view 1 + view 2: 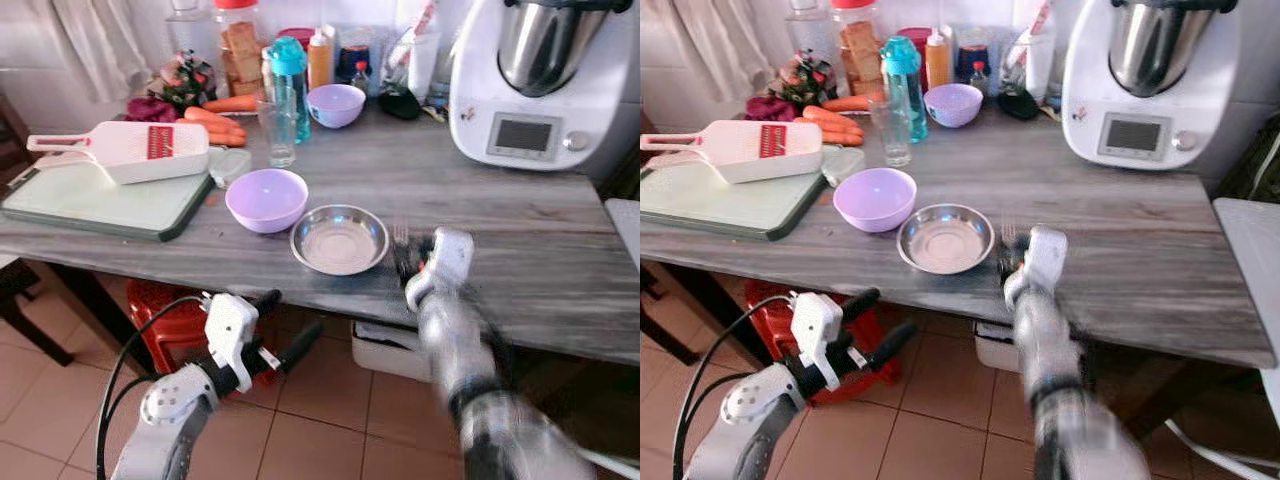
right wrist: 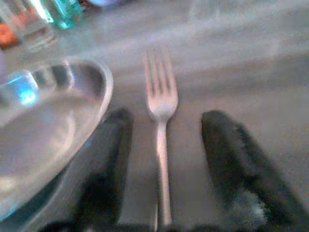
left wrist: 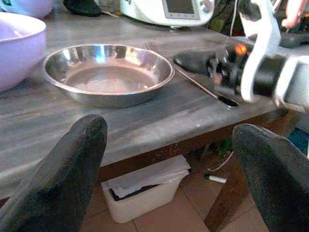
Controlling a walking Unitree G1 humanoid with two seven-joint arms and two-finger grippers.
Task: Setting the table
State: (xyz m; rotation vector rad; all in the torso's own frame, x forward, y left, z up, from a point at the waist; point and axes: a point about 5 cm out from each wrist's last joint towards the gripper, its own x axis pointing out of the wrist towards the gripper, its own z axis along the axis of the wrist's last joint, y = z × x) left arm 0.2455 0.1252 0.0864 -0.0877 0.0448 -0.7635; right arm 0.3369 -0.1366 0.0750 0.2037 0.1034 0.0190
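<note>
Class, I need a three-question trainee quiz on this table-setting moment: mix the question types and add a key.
1. True or false: the fork lies inside the steel plate.
2. Which gripper straddles the fork? A) left gripper B) right gripper
3. Fill in: the bowl touching the plate's rim is coloured ____.

Key:
1. False; it lies on the table beside the plate.
2. B, fingers open either side of the handle.
3. Purple: the purple bowl.

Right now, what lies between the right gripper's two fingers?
The fork lies flat on the table between the open right gripper fingers, untouched, beside the steel plate.
</note>
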